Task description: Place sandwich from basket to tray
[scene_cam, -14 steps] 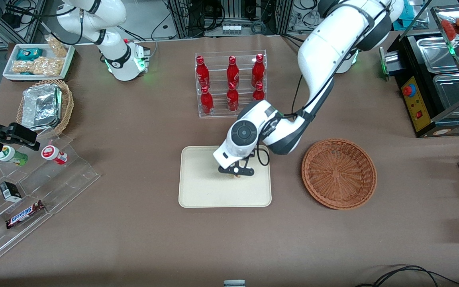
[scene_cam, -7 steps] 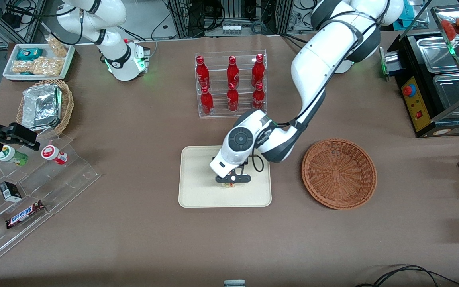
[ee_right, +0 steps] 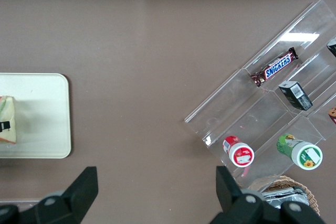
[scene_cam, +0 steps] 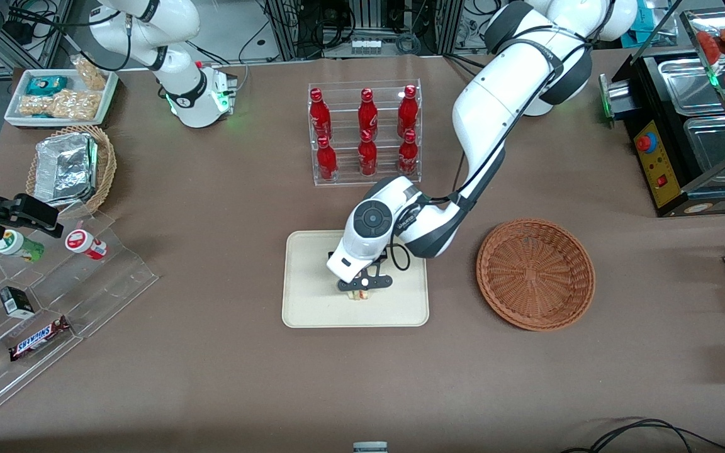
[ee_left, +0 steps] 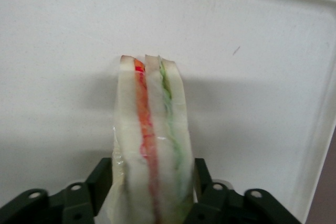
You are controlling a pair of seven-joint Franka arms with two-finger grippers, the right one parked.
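One brown table (scene_cam: 211,352) fills the scene, lab racks and cabling along its edge farthest from the front camera. Six red bottles sit in a clear rack (scene_cam: 365,132), farther from the camera than the tray (scene_cam: 312,302). The basket (scene_cam: 535,274), reddish-brown wicker, lies beside the tray toward the working arm's end, nothing in it. A black appliance with metal pans (scene_cam: 690,132) stands at that same end. Toward the parked arm's end: clear stepped shelves (scene_cam: 54,296) with a Snickers bar (scene_cam: 39,338), two small jars and a small dark box; a tan wicker basket with a foil container (scene_cam: 67,168); a white snack tray (scene_cam: 60,95).

Left arm reaches from the table edge farthest from the camera, bends at the elbow, wrist pointing down over the tray. The gripper (scene_cam: 363,288) is low above the tray's middle, opening around the sandwich (ee_left: 151,145); black fingers (ee_left: 101,179) are beside both bread faces.

Sandwich is over the cream tray, on edge, its narrow end at or just above the tray surface; contact can't be told. White bread, one red-orange filling stripe, one green stripe, clear wrap wrinkled near the fingers. The right wrist view shows it against the tray too.
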